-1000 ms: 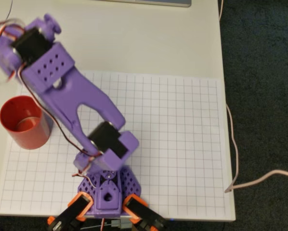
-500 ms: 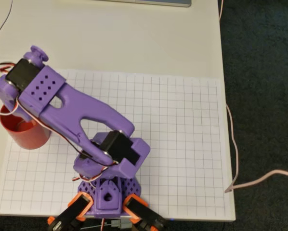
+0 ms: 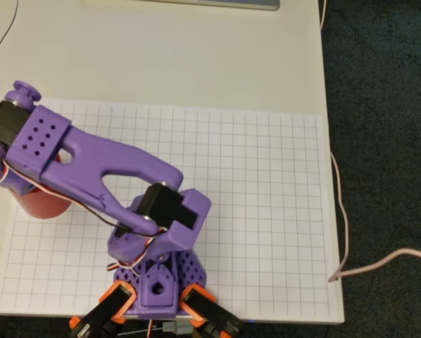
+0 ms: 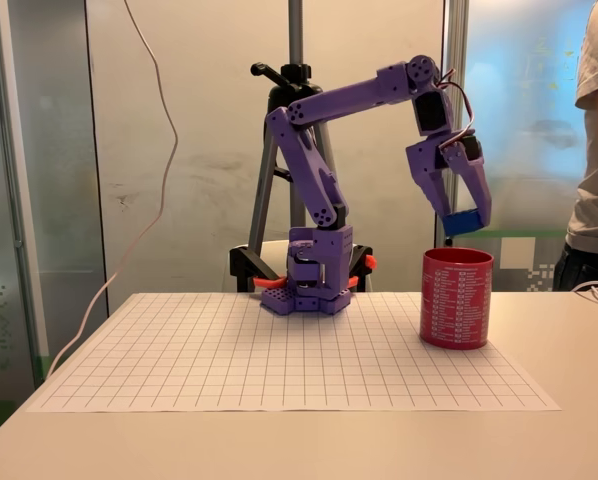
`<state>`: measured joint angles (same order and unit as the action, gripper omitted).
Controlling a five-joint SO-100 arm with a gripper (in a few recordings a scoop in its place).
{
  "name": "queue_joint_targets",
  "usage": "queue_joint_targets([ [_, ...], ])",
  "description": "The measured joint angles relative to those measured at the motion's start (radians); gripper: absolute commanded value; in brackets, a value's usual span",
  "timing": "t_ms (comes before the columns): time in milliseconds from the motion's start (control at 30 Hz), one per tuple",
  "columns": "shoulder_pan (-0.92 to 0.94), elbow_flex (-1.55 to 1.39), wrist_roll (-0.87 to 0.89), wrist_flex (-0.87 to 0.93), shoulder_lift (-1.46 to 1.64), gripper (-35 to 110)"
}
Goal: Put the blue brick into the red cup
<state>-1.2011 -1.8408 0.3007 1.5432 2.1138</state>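
While person (image 4: pixel 594 150) stands near, tool (image 4: pixel 465 222) above red cup (image 4: pixel 456 298)

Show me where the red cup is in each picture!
Overhead view: the red cup peeks out at the left edge of the grid sheet, mostly covered by the purple arm.
Fixed view: the red cup stands on the right part of the table, just below the fingers holding the blue brick.
Shared landmark: the arm's purple base.
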Motion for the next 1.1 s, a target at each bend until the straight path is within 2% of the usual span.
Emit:
queue_joint_targets([
  [100,0.017,0.0,0.0,0.0,0.0,0],
  [133,0.017,0.0,-0.006,0.0,0.0,21],
  [167,0.015,0.0,0.005,0.002,-0.002,34],
  [233,0.023,0.0,0.043,0.02,0.002,50],
  [333,0.044,-0.005,0.078,0.025,0.017,59],
  [400,0.057,-0.02,0.103,0.025,0.037,60],
  [833,0.069,-0.021,0.115,0.025,0.046,60],
  [867,0.069,-0.021,0.115,0.025,0.046,50],
  [900,0.069,-0.021,0.114,0.025,0.046,7],
  [933,0.069,-0.021,0.103,0.023,0.046,0],
  [1100,0.069,-0.021,0.054,0.017,0.046,0],
])
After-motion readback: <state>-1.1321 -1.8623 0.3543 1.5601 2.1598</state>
